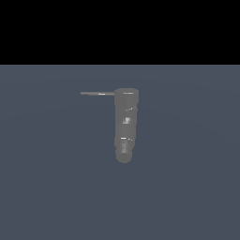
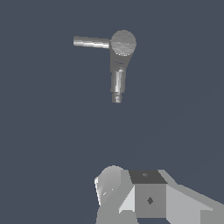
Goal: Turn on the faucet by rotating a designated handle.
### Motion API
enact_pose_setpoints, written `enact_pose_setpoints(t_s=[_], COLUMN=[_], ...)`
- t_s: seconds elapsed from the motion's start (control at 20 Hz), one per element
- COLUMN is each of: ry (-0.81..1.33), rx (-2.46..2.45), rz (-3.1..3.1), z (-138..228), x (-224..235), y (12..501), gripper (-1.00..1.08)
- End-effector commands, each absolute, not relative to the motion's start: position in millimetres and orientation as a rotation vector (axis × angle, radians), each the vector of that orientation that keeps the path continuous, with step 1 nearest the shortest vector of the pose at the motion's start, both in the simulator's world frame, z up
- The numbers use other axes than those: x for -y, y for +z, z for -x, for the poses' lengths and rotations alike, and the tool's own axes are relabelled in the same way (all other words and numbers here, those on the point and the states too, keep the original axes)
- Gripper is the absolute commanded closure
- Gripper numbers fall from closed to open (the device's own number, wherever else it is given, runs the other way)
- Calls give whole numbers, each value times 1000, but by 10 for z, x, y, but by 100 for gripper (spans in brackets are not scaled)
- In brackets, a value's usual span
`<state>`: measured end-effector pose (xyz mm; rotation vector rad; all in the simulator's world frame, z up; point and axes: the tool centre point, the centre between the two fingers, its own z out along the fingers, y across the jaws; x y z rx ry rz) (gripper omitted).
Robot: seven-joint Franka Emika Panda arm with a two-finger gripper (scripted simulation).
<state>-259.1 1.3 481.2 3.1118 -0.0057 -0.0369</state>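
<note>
Exterior view: grey faucet (image 1: 125,126) alone on blue-grey floor (image 1: 47,187), handle (image 1: 97,93) pointing toward that view's left; wrist view: faucet (image 2: 120,65) well apart from gripper (image 2: 144,197), holding nothing, opening cannot be told.

gripper (image 2: 144,197): cut by wrist view's edge | jaw state unreadable

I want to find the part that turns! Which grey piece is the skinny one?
The handle: a thin straight rod sticking sideways from the top of the faucet, whose body is a thick stubby cylinder.
</note>
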Motion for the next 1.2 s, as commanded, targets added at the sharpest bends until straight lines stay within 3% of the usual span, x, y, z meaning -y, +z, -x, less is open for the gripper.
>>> enact_pose_setpoints(t_s=[0.0,1.15], ry=[-37,-34], rx=[6,444], rz=[-3112,-3086], z=[2591,2302], x=[-13,-530], y=[4812,4314], gripper=[108,108])
